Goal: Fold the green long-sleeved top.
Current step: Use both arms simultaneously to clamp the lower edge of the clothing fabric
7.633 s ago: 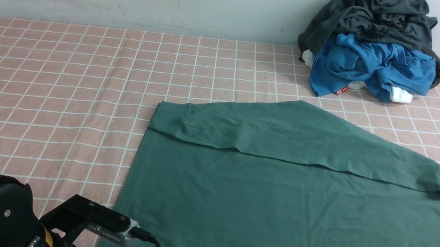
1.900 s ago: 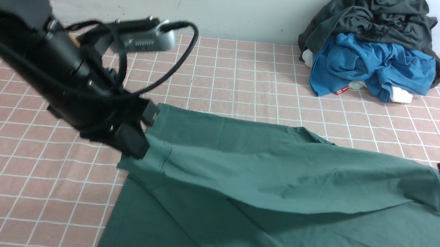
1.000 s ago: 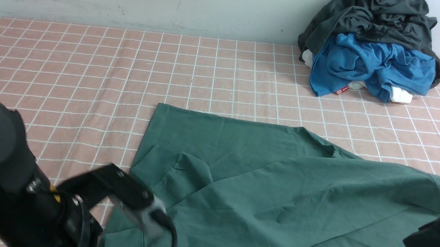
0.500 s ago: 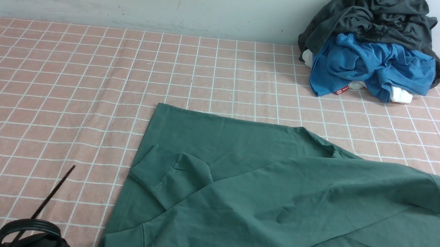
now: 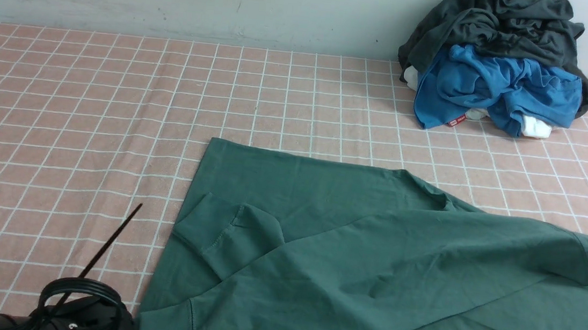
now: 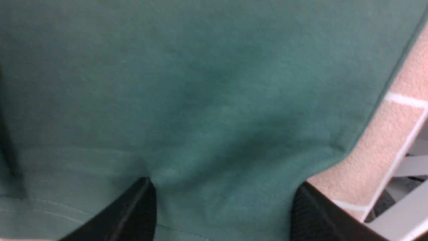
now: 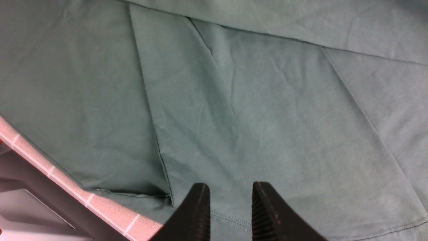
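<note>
My left claw (image 6: 224, 187) stands wide open just above the green long-sleeved top (image 5: 371, 264), near its edge on the pink checked worktop (image 5: 88, 113). My right claw (image 7: 230, 185), narrowly parted and empty, hovers over the top's overlapping folds.

Green long-sleeved top (image 5: 371, 258): one counted.
Pile beyond top's far right edge: dark grey-black garment (image 5: 502, 23), one; bright blue garment (image 5: 495, 87), one; white cloth (image 5: 538, 126), patches seen, pieces not countable.
Pink checked cover (image 5: 88, 113) under top: one.
Grippers over top: two counted, left gripper (image 6: 222, 192) and right gripper (image 7: 230, 192); two black fingers (image 7: 200, 207) seen on each.
Black cable loop (image 5: 79, 295) beside top's near left corner: one.
</note>
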### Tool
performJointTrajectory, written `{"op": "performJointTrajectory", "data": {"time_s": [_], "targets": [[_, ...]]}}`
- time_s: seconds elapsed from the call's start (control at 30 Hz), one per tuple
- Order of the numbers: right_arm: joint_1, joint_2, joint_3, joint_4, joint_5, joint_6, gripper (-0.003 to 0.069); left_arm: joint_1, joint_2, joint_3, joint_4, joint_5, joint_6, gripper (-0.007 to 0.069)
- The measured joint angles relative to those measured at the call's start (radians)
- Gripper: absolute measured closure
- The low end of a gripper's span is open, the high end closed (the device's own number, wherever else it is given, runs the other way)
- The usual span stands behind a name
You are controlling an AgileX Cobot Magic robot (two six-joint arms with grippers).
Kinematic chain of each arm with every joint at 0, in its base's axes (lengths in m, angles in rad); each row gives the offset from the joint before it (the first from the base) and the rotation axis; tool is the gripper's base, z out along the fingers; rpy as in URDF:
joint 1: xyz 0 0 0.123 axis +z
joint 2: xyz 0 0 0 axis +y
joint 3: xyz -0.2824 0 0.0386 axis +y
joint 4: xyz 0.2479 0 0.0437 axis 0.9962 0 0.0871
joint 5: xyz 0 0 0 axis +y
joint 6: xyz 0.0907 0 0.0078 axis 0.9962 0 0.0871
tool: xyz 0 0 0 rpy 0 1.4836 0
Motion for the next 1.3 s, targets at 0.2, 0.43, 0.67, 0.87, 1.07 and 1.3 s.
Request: {"op": "performJointTrajectory", "data": {"time_s": [0.2, 0.43, 0.67, 0.87, 1.07, 1.3], "targets": [[0.000, 0.000, 0.000, 0.000, 0.000, -0.001, 0.0481, 0.000, 0.015, -0.002, 0.034, -0.018, -0.002, 0.0183], [0.000, 0.000, 0.000, 0.000, 0.000, -0.001, 0.0481, 0.000, 0.035, -0.008, 0.012, 0.010, -0.005, 0.0501], [0.000, 0.000, 0.000, 0.000, 0.000, -0.024, 0.0481, 0.001, 0.023, -0.017, -0.010, 0.055, -0.015, 0.0618], [0.000, 0.000, 0.000, 0.003, 0.000, -0.126, 0.0473, 0.018, -0.125, -0.027, -0.026, 0.159, -0.024, 0.0618], [0.000, 0.000, 0.096, 0.045, -0.010, -0.339, 0.0363, 0.133, -0.286, -0.026, -0.029, 0.290, -0.017, 0.0618], [0.000, 0.001, 0.350, 0.029, -0.086, -0.504, 0.0186, 0.161, -0.312, -0.026, -0.037, 0.292, 0.003, 0.0618]]}}
